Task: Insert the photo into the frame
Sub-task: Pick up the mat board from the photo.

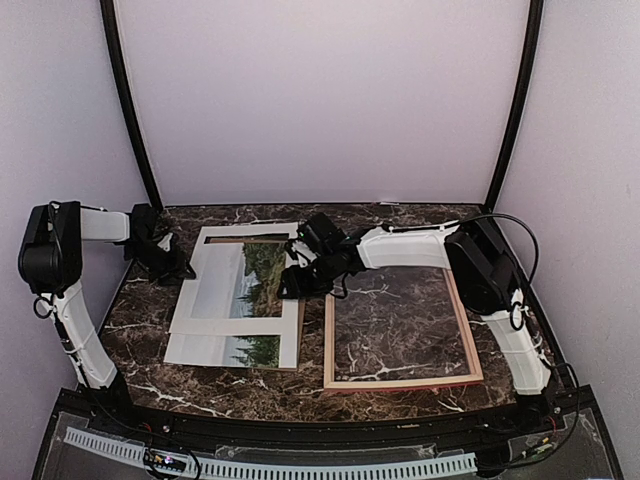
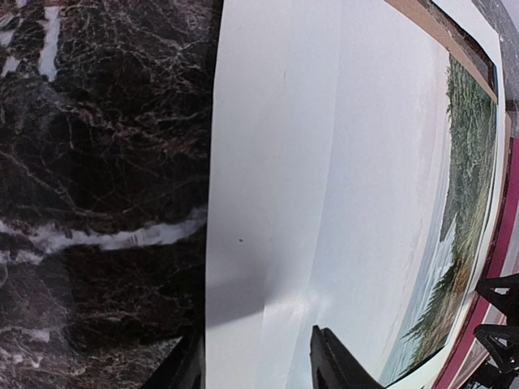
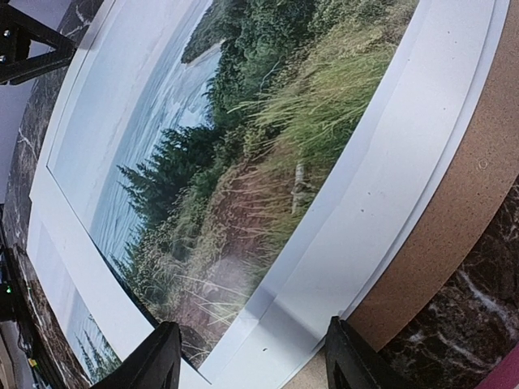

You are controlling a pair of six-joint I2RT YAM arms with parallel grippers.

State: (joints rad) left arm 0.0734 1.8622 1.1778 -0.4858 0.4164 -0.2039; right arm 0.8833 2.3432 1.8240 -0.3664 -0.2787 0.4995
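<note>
Plainly, the main risk is taking the wrong sheet: the photo (image 3: pixel 243 162) lies left of centre on the table (image 1: pixel 250 395), sandwiched between a skewed white mat (image 2: pixel 276 162) above and a brown panel (image 3: pixel 438 235) below. Any pinch at an edge may catch the mat alone or lift several layers together. The left gripper (image 2: pixel 255 340) hovers at the stack's far left side, jaws spread astride the mat's left edge. Closing there would likely buckle or crease the sheet. The right gripper (image 3: pixel 251 324), also spread, hangs over the stack's right side. A push from it could slide the layers further askew or shove them against the frame (image 1: pixel 400 382), which lies just right of the stack. Part of the photo is covered by the mat, so some of its edges cannot be traced. Whether either gripper touches paper is unclear, and so is whether a clear pane sits in the frame.
</note>
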